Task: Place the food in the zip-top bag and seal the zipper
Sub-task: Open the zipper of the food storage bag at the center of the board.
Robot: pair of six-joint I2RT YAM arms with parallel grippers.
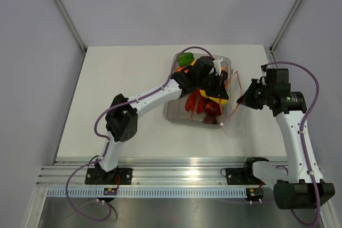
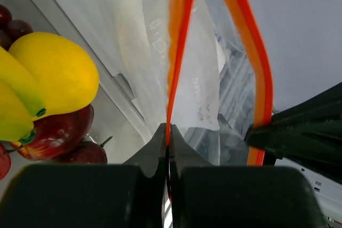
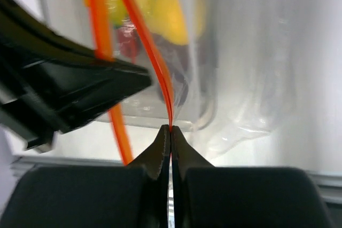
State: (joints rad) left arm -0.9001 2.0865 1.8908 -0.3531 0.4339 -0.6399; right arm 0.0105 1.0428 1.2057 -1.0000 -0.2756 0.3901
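Two lips of zipper [image 2: 179, 46] clamped, lower centre: left gripper [image 2: 168, 132] one, right gripper [image 3: 170, 129] other. Likely opening bag [image 2: 206, 94]; next, load food [image 2: 56, 70] at left.

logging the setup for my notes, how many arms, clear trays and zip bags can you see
arms: 2
clear tray: 1
zip-top bag: 1
total: 4

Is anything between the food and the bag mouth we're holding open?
Yes: the tray wall. The food sits inside it, the zip-top bag outside, beside its right edge. The left gripper and right gripper each pinch a zipper strip.
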